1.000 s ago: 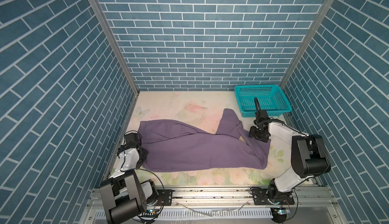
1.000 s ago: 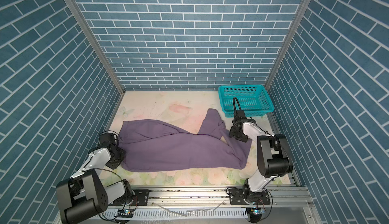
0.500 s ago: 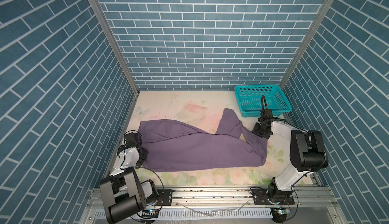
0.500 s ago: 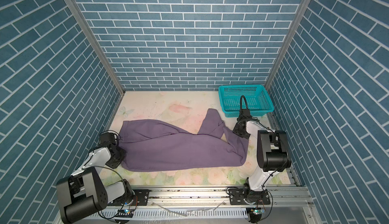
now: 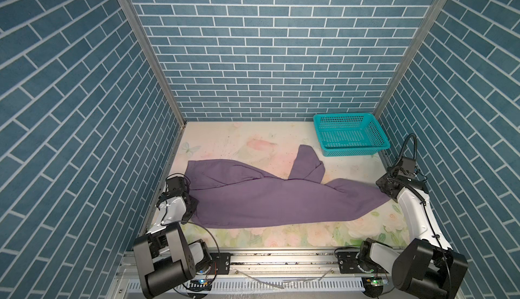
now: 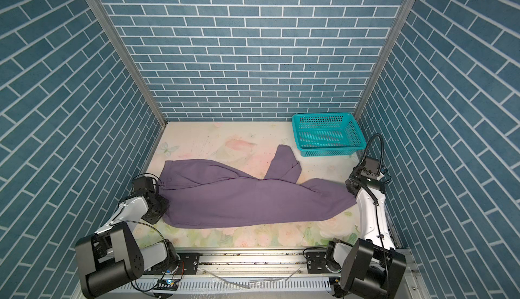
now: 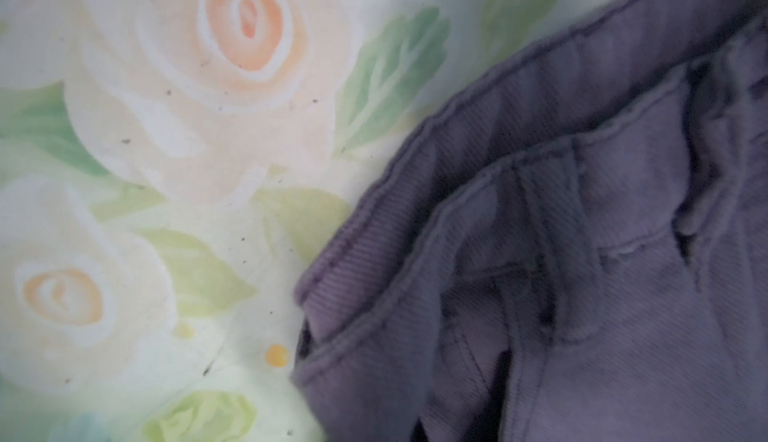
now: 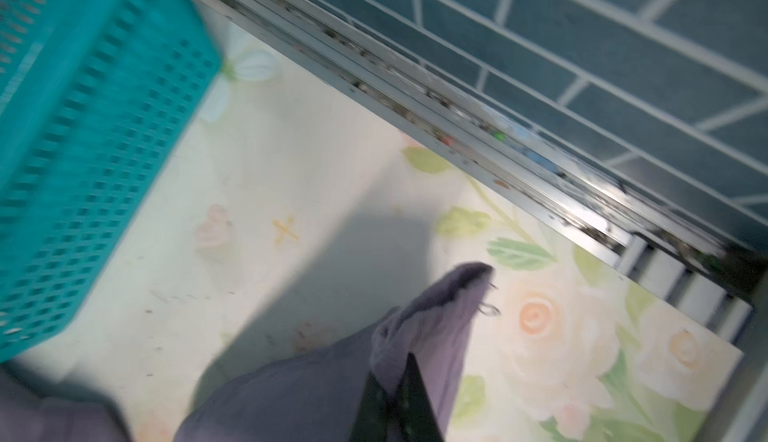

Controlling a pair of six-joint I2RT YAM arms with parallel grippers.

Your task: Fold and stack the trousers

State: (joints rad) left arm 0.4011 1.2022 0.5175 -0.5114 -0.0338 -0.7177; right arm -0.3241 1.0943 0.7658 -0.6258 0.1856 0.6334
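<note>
Muted-purple item: long soft-cloth trousers (image 5: 267, 199), spread across floral-print table mat (image 5: 239, 140) in both top views. Waist at left, one leg bent up toward back wall. Left gripper (image 5: 192, 202): clenched on waistband edge, cloth bunched there. Right gripper (image 8: 395, 381): dark fingers (image 8: 417, 402) pinching other leg's hem, hem tip raised off mat. Teal perforated plastic basket (image 5: 351, 152): back right corner, apart from trousers.

Lighting even, bright, from above; soft shadows. Top views sharp. Left wrist view soft-focused. Right wrist view motion-blurred: basket (image 8: 83, 149), trousers (image 8: 291, 402) smeared; glare on rail (image 8: 590, 215).
</note>
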